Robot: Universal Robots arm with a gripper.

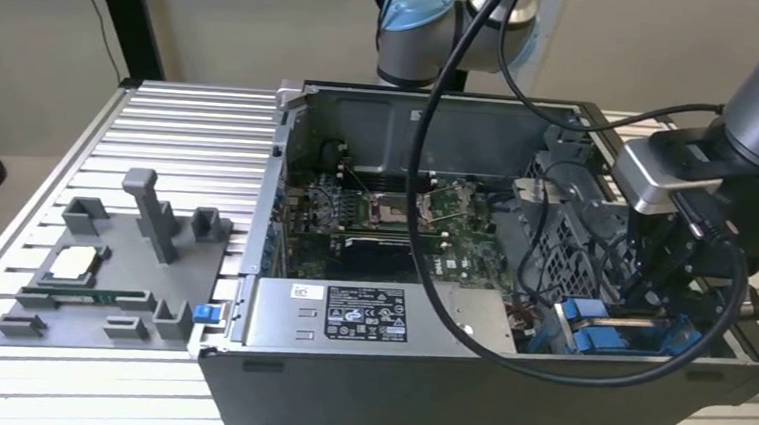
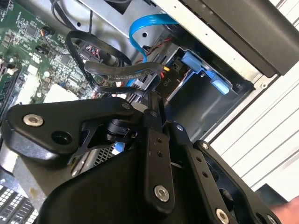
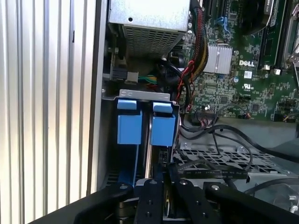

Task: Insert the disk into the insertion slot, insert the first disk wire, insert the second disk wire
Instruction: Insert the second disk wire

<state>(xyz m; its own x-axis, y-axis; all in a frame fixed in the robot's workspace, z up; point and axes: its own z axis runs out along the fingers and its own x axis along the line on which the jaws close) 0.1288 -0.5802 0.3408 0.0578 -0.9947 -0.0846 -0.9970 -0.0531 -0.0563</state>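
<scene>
While the arm reached into the open computer case (image 1: 475, 380), the findings were as follows.

Hand position: the hand (image 3: 161, 184) was low inside the case, at the corner nearest the exterior view's right, directly over the insertion slot (image 3: 145, 100).

Hand state: the fingers (image 2: 156, 154) were drawn close together; whether they pinched a cable or connector could not be told, since the black linkage hid the tips.

Disk: the disk (image 3: 150, 149) sat on edge down in the bay, its bright blue carrier tabs level with the grey metal lip. It appeared fully seated.

Wiring: a blue data cable (image 2: 149, 23) curved above the bay in the second wrist view, and a black cable bundle (image 2: 117, 70) crossed just beside the hand. Whether either was plugged in could not be told.

Step in hand: judged to be wire insertion at the disk's rear.

Recommendation: align the connector squarely with its socket, press straight along the disk's length, and keep loose cables out of the jaws.

Desk: the case stood on a slatted metal desk (image 1: 186, 119).
</scene>
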